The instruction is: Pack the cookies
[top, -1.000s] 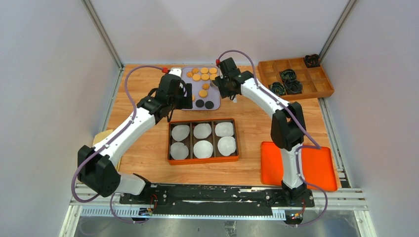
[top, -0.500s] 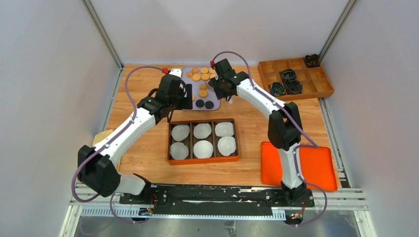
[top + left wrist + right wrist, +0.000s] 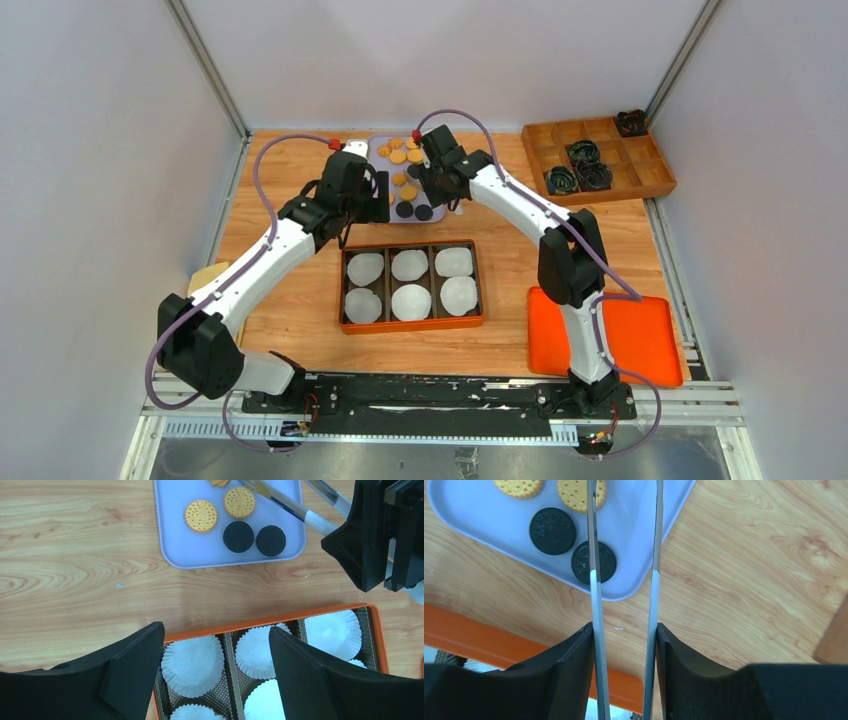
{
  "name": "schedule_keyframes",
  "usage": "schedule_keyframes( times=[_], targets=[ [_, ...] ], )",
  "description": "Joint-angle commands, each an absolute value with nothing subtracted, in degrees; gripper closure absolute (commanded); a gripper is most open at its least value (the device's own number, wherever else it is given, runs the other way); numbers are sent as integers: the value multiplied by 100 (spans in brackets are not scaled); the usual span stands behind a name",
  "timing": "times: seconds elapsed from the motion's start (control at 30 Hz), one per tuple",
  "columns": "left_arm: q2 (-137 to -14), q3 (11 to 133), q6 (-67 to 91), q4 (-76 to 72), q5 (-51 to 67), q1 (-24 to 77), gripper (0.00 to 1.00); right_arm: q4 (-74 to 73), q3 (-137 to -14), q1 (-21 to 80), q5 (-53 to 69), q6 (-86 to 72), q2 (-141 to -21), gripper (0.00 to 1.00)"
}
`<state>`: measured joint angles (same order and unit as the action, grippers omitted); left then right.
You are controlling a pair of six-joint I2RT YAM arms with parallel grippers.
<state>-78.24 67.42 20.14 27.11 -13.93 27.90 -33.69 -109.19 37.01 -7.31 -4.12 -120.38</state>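
Note:
Several golden-orange cookies lie on a lilac tray at the back, with two dark cookies at its near edge. My right gripper is shut on metal tongs, whose arms are parted and reach over a golden cookie and a dark cookie. In the top view the right gripper hangs over the tray's right part. My left gripper is open and empty above the back left cells of the orange box, which holds white paper liners.
An orange compartment tray with dark liners stands at the back right. A flat orange tray lies at the front right. A tan object sits at the table's left edge.
My right arm has swung left, carrying the tongs from the tray's right edge to over the cookies. The left arm has not moved.

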Motion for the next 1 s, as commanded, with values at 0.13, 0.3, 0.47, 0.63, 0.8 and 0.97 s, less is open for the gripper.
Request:
schedule_keyframes(
  times=[0.13,0.3,0.47,0.63,0.8,0.97],
  targets=[
    [-7685,6681,1986,2676,-1402,2812,16,-3410,-11164,3726,-1235,-290,-12183,51],
    [-7704,6680,1986,2689,-1404,2812,16,-3405,-11340,3695,-1027,-331,-12437,51],
    [-7679,6672,1969,2726,-1463,2812,16,-3434,-11592,3603,-815,-469,-12687,52],
    [-7675,6682,1994,2719,-1416,2812,16,-3506,-11714,3541,-775,-569,-12768,59],
    [-7637,6709,2033,2744,-1414,2812,16,-3496,-11474,3534,-769,-582,-12541,93],
    [-7470,6839,2146,2941,-1702,2812,16,-3493,-11152,3542,-699,-635,-11991,100]
  ],
)
